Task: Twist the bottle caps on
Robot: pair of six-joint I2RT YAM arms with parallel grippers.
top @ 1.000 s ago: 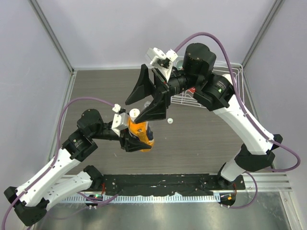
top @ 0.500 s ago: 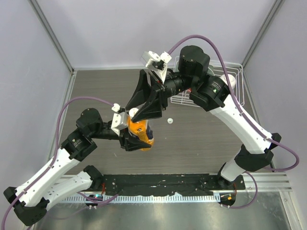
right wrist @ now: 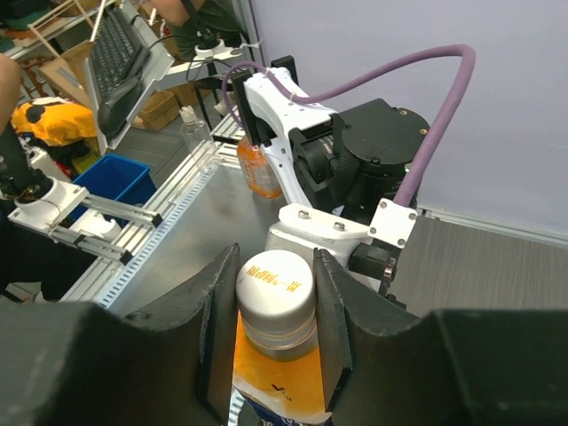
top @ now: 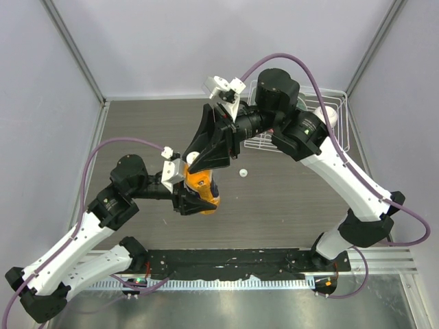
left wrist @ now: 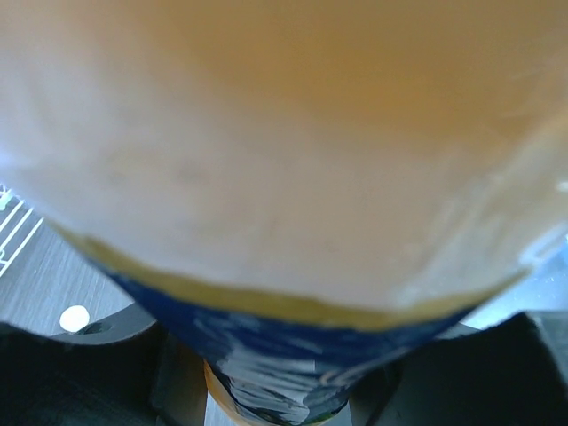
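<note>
The tabletop (top: 288, 199) is dark grey with a wood grain, closed in by pale walls (top: 206, 48) at the back and both sides. A white wire rack (top: 333, 133) stands in its far right corner. A metal rail (top: 226, 281) runs along the near edge. The right wrist view shows a room beyond that edge, with a blue bin (right wrist: 115, 182) by a metal surface.

The left arm (top: 89, 226) reaches in from the near left. The left jaws are partly open and clamped on the body of the orange bottle (top: 202, 193), left of the tabletop's centre. In the left wrist view the bottle is a close orange blur. Its base is clear of the tabletop.

The right arm (top: 343, 171) bends over from the right. The right jaws are drawn in on the cream cap (right wrist: 275, 286) on the bottle's neck, one finger against each side, with no gap showing.

The white cap (top: 242, 173) lies loose on the tabletop, just right of the bottle and apart from both jaws.
</note>
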